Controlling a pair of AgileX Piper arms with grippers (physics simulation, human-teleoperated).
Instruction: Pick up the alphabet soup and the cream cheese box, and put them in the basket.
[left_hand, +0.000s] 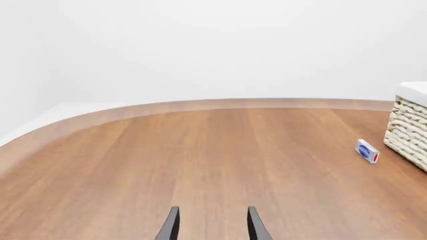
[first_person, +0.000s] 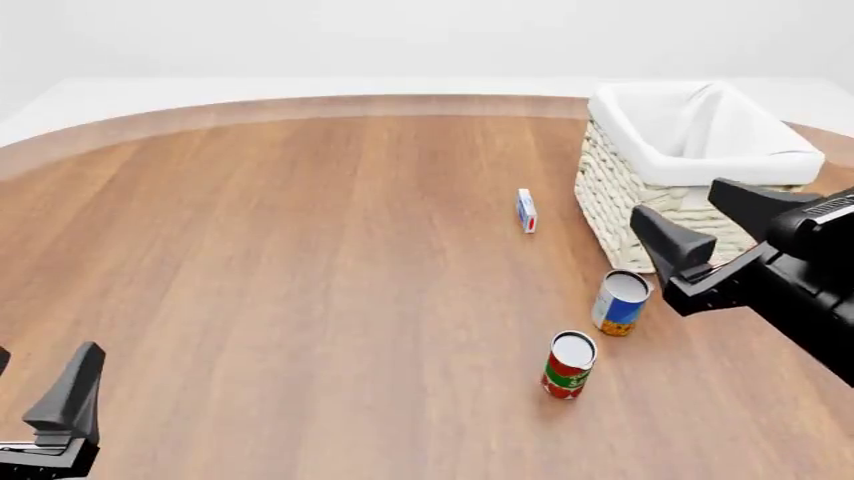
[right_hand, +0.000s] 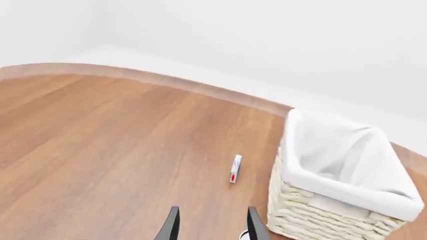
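Blue-and-white alphabet soup can (first_person: 621, 302) stands lower right, below the woven cream-white basket (first_person: 627, 195); both end effectors, left (first_person: 40, 400) and right (first_person: 718, 228), released, empty.

Soup can (first_person: 622, 302), box (first_person: 526, 211) (both beside basket (first_person: 627, 190))

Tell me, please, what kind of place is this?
Probably a simulated tabletop test scene, not a real room: a bare wooden table against blank white walls, holding only a lined woven basket, two cans and a small box, with two robot grippers.
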